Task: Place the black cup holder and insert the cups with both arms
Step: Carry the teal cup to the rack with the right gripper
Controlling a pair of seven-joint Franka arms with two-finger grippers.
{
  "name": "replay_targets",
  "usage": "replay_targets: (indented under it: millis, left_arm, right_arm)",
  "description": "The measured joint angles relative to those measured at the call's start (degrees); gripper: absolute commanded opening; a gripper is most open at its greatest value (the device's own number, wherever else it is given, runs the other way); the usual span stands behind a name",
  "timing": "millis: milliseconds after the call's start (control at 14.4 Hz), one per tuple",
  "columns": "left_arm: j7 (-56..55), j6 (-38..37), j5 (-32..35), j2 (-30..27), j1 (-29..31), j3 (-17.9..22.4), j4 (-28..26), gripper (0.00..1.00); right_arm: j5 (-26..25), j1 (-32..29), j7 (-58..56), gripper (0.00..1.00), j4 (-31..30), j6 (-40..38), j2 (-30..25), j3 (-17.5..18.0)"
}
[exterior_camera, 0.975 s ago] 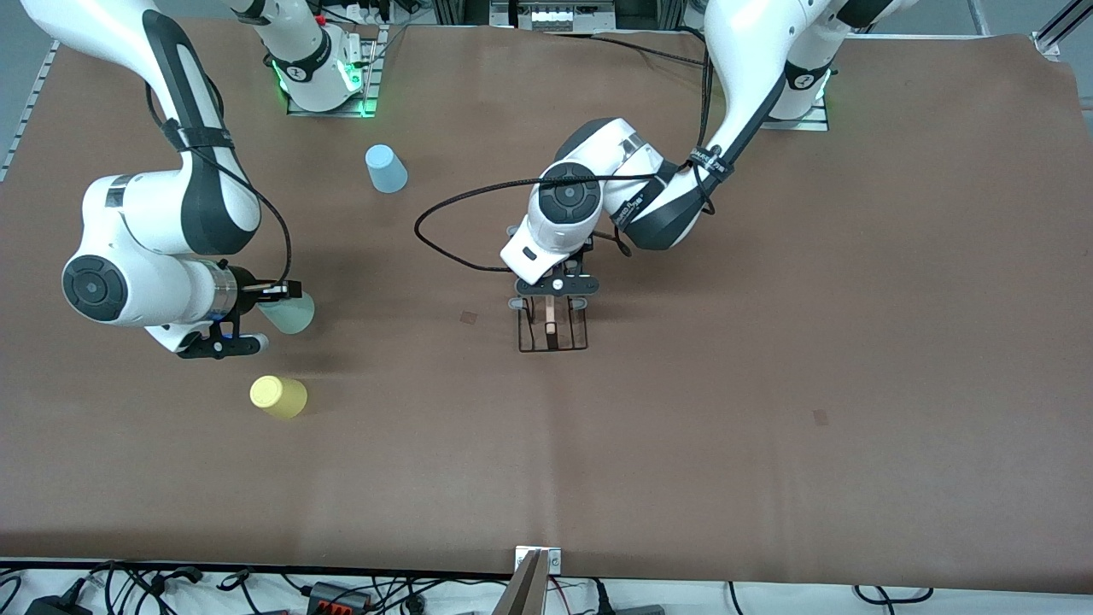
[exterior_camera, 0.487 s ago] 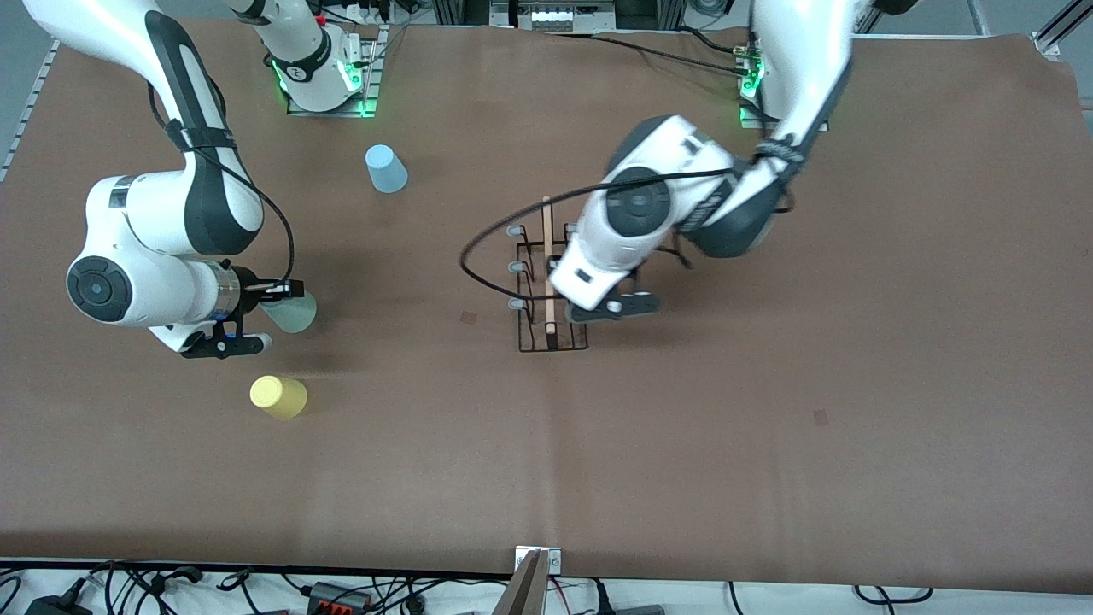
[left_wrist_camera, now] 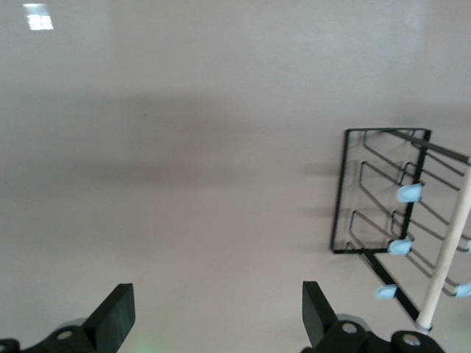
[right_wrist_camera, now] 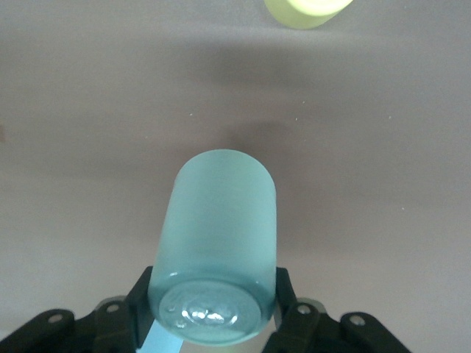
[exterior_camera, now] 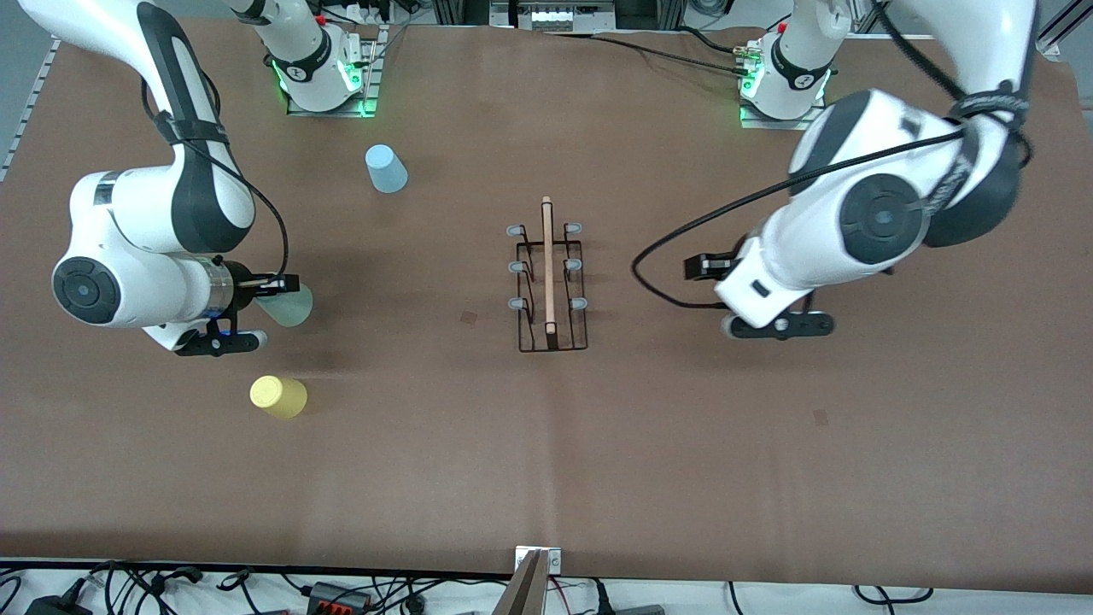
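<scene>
The right claw [right_wrist_camera: 213,312] is clamped on the green cup [right_wrist_camera: 217,235], holding it by its base end so the cup hangs upside down, clear of the worktop [exterior_camera: 683,444], near the right arm's end. In the front view the same claw [exterior_camera: 277,286] and green cup [exterior_camera: 289,306] hang over bare brown surface. Just nearer the camera, the yellow cup [exterior_camera: 278,397] lies on the worktop; the right wrist view catches only its edge [right_wrist_camera: 307,10]. The blue cup [exterior_camera: 386,168] stands upside down, farther from the camera, close to the right arm's base.

The left claw [left_wrist_camera: 213,312] has its fingers [left_wrist_camera: 116,315] spread wide apart and holds nothing. It hangs over bare worktop toward the left arm's end; in the front view the claw [exterior_camera: 713,286] is mostly hidden under the wrist, so its exact height is hard to judge.

The holder [exterior_camera: 551,282] stands alone mid-worktop, well apart from both claws, its wooden rod [exterior_camera: 547,265] running toward the camera, six pale-tipped pegs all bare. The left wrist view shows it [left_wrist_camera: 383,213] off to one side.
</scene>
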Motion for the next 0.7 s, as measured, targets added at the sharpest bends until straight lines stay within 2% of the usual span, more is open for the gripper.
replay_targets:
  millis: [209,418,696]
  left_arm:
    - [2.3,-3.5,0.0,-2.7,2.5,0.0,-0.1,1.00]
    - [5.5,-6.0,0.0,-3.9,4.3,0.0,-0.1,1.00]
    - [6.2,-6.9,0.3,-4.5,4.0,-0.9,-0.4,1.00]
  right_arm:
    - [1.1,3.1,0.3,0.15,1.4,-1.3,-0.1,0.2]
    - [2.3,9.2,3.4,0.15,1.5,-1.3,0.0,0.6]
    - [8.3,18.7,11.2,0.15,4.1,-1.3,-0.1,1.0]
